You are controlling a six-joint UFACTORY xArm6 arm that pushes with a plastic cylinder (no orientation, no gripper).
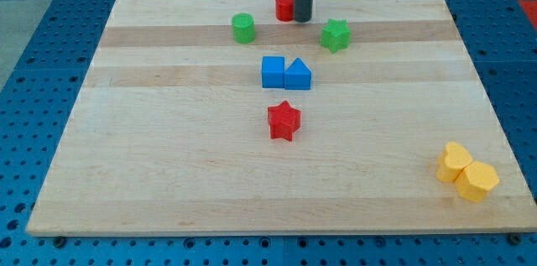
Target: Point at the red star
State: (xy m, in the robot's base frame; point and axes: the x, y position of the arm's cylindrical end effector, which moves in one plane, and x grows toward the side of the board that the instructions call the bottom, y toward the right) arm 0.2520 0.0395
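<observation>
The red star [284,121] lies near the middle of the wooden board [168,165]. My tip [302,19] is at the view's top, at the end of the dark rod, right beside a second red block [285,6] that the rod partly hides. The tip is far above the red star in the view, with the blue blocks between them.
A blue cube [273,72] and a blue triangular block [298,75] touch each other just above the red star. A green cylinder [243,28] and a green star [336,35] flank the tip. Two yellow blocks [466,174] sit at the bottom right.
</observation>
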